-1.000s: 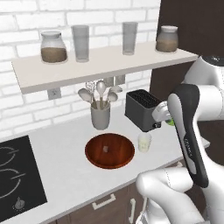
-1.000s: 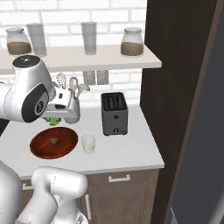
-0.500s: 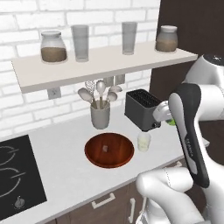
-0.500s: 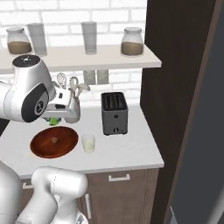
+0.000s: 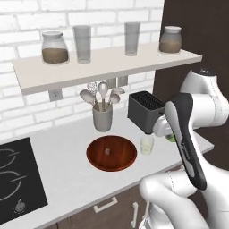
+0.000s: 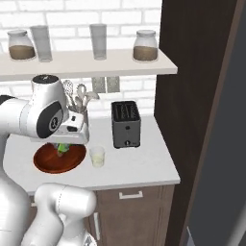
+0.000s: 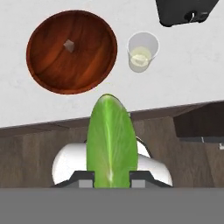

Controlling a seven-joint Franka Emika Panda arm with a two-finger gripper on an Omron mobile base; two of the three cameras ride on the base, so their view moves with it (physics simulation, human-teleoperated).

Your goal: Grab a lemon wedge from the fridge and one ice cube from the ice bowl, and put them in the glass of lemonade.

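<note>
The gripper (image 7: 112, 183) is squeezed shut on the lemon wedge (image 7: 109, 142), which sticks out long and green between the two tips. It hangs high, over the front edge of the counter (image 7: 183, 78). The glass of lemonade (image 7: 141, 51) sits further in, just beside the ice bowl (image 7: 72, 51). The glass is small. If the hand lets go too soon, the wedge could hit the rim, bounce off, or drop to the floor.

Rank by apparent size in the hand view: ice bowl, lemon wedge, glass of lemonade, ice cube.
1. ice bowl
2. lemon wedge, though it sits right at the camera between the jaws, so its look is inflated
3. glass of lemonade
4. ice cube
</note>
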